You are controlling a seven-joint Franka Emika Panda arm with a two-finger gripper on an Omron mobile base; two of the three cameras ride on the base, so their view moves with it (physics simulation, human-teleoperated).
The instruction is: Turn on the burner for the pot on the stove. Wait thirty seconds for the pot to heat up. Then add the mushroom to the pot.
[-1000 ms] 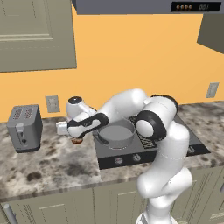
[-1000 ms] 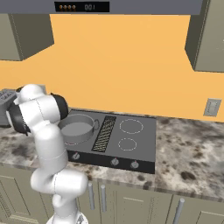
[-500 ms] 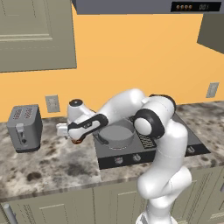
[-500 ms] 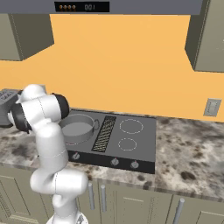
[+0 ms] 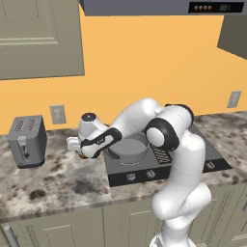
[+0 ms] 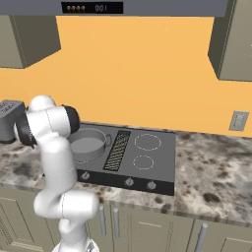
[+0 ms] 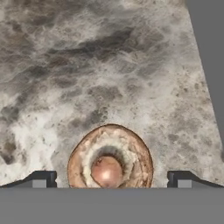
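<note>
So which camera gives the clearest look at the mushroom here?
The hand view: the mushroom lies on the speckled counter, centred between the open claw tips. In the left base view only a reddish sliver peeks from under the hand.

A rendered home kitchen is showing here: a black stove with knobs is sitting in a speckled stone countertop, a toaster is standing by a wall outlet, beige cabinets are hanging on an orange wall, and a range hood is glowing with a clock display.
</note>
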